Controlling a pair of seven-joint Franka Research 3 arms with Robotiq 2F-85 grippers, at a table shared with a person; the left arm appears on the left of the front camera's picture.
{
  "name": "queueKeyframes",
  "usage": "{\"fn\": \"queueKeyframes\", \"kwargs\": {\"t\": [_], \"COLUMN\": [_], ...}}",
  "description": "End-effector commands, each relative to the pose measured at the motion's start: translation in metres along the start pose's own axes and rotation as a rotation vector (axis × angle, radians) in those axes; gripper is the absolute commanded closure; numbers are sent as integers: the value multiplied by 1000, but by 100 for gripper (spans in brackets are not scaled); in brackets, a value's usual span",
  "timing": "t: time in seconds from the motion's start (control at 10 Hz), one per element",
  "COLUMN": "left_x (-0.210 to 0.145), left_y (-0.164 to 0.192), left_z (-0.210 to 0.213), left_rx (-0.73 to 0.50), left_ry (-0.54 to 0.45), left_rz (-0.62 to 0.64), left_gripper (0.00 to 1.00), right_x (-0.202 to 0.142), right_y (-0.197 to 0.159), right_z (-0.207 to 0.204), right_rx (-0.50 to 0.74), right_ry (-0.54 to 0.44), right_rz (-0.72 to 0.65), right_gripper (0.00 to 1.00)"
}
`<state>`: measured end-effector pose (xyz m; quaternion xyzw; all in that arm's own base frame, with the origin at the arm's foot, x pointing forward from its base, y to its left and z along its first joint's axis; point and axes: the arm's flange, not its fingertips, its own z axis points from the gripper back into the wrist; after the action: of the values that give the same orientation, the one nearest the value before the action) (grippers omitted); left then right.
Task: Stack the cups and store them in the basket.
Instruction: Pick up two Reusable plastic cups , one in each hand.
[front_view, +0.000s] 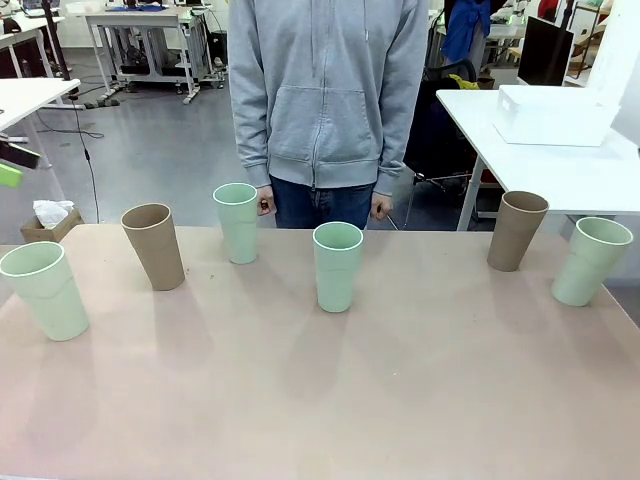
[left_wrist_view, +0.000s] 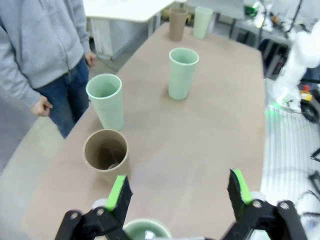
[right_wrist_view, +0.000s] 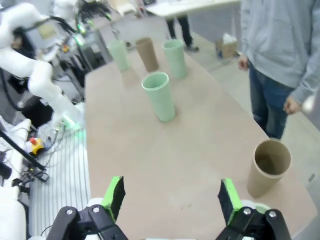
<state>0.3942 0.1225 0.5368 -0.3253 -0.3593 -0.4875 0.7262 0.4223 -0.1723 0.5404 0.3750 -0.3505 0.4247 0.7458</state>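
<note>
six cups (front_view: 337, 265) spaced along the table (front_view: 400, 400).

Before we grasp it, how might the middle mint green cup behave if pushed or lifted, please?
The middle mint cup stands tall on a base narrower than its rim, so a high push would probably tip it. It looks empty, so likely light. Tipped, its round tapered wall might roll in a curve.

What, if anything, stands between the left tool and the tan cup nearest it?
Nothing visible does. The open left tool hangs above the table, the tan cup just ahead; a mint cup stands under the tool, not between.
</note>
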Motion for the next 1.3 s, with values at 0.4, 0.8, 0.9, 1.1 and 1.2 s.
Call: {"fn": "queueKeyframes", "kwargs": {"t": [0.4, 0.8, 0.9, 1.1, 1.2], "left_x": [-88, -171, -179, -185, -185], "left_y": [81, 101, 104, 94, 94], "left_z": [58, 58, 55, 49, 49], "left_rx": [-127, -172, -184, -161, -161], "left_ry": [-194, -307, -303, -283, -283], "left_rz": [-195, -203, -189, -181, -181], "left_gripper": [0, 0, 0, 0, 0], "right_x": [-39, -132, -150, -164, -162], "right_y": [-130, -152, -154, -154, -161], "right_z": [84, 79, 70, 50, 70], "right_rx": [160, 150, 144, 151, 139], "right_ry": [-240, -337, -343, -330, -334], "right_rz": [133, 138, 128, 53, 90], "right_gripper": [0, 0, 0, 0, 0]}}
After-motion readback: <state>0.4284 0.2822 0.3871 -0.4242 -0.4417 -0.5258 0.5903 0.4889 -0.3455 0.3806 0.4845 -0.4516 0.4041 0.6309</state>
